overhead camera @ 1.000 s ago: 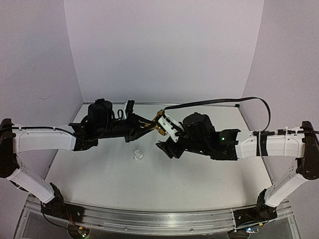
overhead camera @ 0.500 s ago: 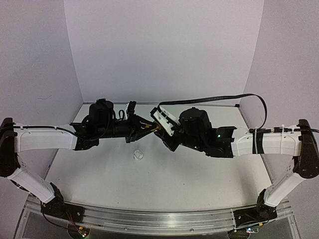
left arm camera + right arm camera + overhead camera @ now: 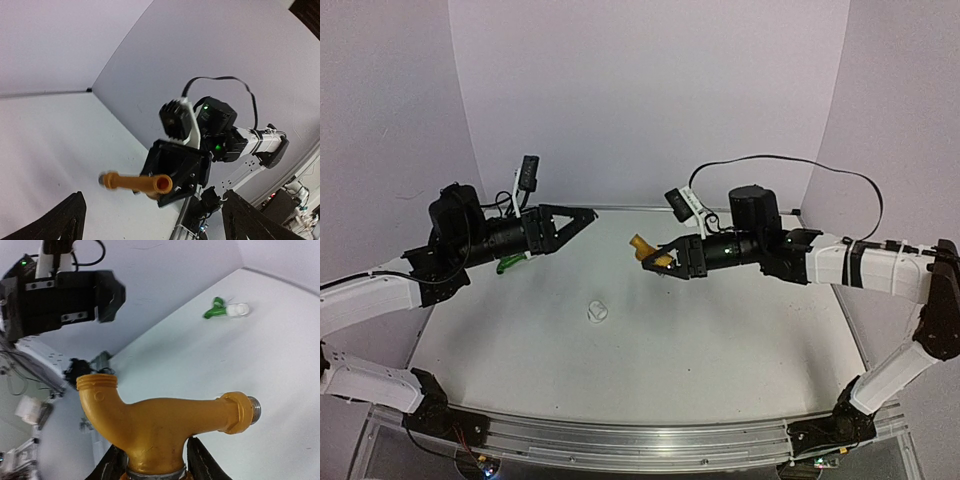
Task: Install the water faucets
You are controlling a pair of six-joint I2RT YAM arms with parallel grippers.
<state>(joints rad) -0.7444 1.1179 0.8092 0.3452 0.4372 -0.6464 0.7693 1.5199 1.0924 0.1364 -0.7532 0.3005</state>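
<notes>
R gripper [image 3: 667, 262] is pinching yellow faucet [image 3: 645, 247] in the air; L gripper [image 3: 576, 228] is hanging spread, empty. Next, probably: still holding faucet up, at about the same place.

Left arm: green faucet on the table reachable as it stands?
Probably yes. The left hand is open and empty, and the green faucet lies uncovered close under that arm. The hand would have to pull back and tilt down; the right hand, holding the yellow faucet, is well clear.
</notes>
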